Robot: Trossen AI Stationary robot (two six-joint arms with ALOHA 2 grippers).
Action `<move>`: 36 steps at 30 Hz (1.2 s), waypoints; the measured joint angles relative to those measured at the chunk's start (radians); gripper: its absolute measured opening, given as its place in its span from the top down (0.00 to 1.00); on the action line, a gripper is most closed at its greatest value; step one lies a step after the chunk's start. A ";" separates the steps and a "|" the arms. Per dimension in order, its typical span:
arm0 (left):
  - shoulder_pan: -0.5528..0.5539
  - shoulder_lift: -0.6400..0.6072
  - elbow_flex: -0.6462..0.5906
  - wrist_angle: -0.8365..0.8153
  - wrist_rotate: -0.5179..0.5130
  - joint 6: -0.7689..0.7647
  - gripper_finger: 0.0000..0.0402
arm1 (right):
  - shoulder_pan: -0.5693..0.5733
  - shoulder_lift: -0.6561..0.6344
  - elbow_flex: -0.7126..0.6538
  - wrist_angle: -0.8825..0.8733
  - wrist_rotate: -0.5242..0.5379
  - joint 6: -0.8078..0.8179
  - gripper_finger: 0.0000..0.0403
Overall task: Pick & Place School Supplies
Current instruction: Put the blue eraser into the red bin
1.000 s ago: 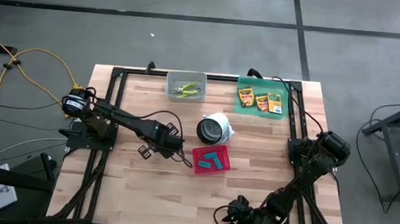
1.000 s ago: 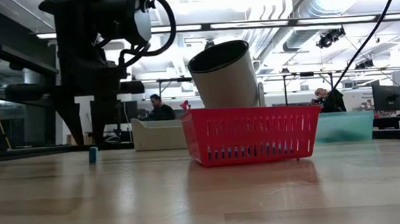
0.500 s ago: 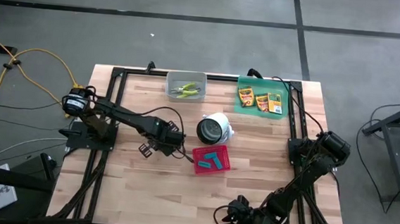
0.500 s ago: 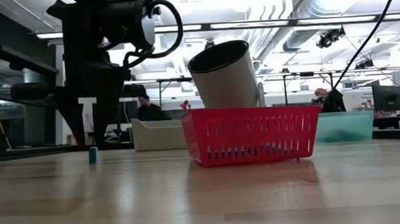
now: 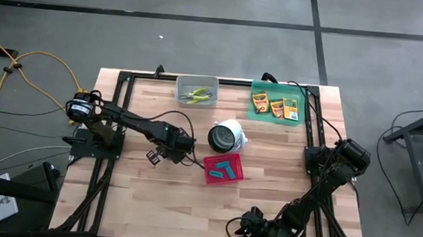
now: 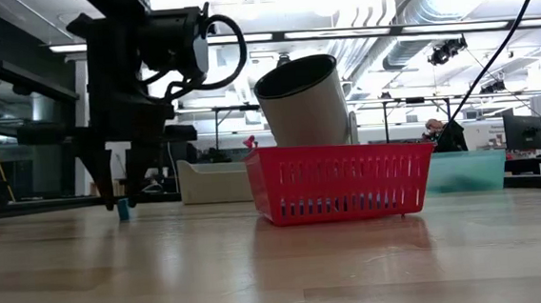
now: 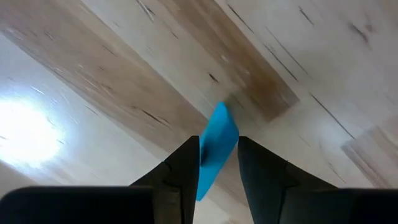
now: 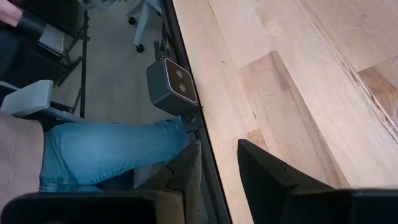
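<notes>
Since a second ago your left gripper (image 6: 119,193) has dropped lower and shifted slightly toward the red basket (image 5: 223,169), so its fingertips now straddle the small light-blue block (image 7: 216,149) that stood clear beside it before. Your jaws are narrowly parted, one finger on each side of the block; in the left wrist view it sits tilted in the gap, and you cannot tell whether the pads actually press on it. In the low view the block (image 6: 123,209) rests on the table (image 5: 168,198) right at the fingertips.

Your right gripper (image 8: 217,163) waits at the near edge of the table, jaws slightly apart and holding nothing.

More blue blocks (image 5: 225,168) lie inside the red basket. Behind it stands the white cylinder (image 5: 227,135), tilted, its open end up. At the far edge you have the grey bin (image 5: 196,90) with two yellow-green-handled tools (image 5: 197,96) in it, and the green tray (image 5: 275,112) carrying three crayon boxes (image 5: 276,106) side by side.

Your surface is pale wood planking inside a black frame. Beyond it the low view shows a lit workshop with ceiling ducts, and the right wrist view shows a person's leg in blue jeans (image 8: 106,155) beside the table edge.
</notes>
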 joint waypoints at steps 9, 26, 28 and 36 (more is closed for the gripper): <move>0.003 0.006 -0.003 0.017 0.000 -0.003 0.82 | 0.000 0.000 0.000 0.009 0.000 0.000 0.76; -0.047 0.005 -0.002 0.013 -0.055 -0.040 0.95 | 0.000 0.000 0.000 0.022 0.000 -0.003 0.76; -0.068 0.005 -0.002 0.014 -0.058 -0.077 0.95 | 0.000 0.000 0.000 0.023 0.000 -0.003 0.76; -0.197 -0.050 0.023 0.021 -0.063 -0.221 0.95 | 0.000 0.000 0.000 0.022 0.000 -0.012 0.76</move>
